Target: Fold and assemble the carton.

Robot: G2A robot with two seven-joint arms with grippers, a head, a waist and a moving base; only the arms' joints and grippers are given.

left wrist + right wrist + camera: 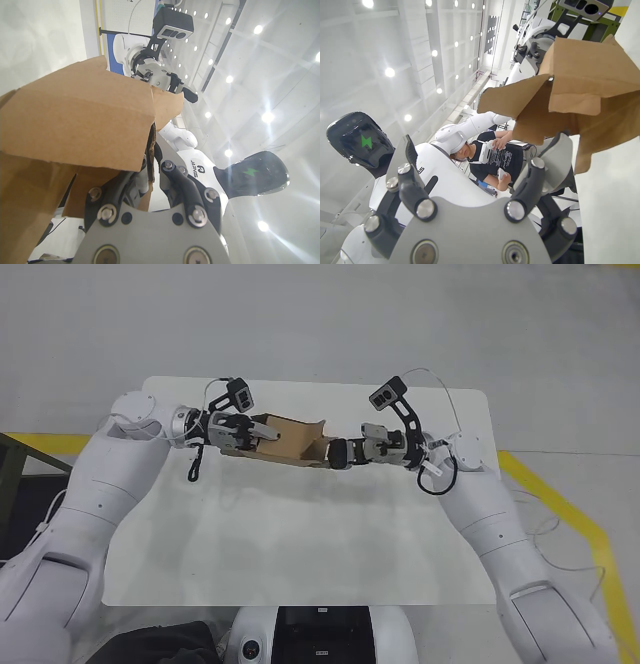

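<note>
The left claw point(262, 436) is clamping an edge of the carton point(295, 440); the right claw point(338, 453) is gaping apart, one finger touching a flap.

There is one carton point(290, 442), a single piece of brown cardboard, partly opened. The grippers number two: one left gripper point(262, 436) at one end of the carton and one right gripper point(338, 454) at the other end. Under them is one worktop point(300, 554), white, with rounded corners.
</note>
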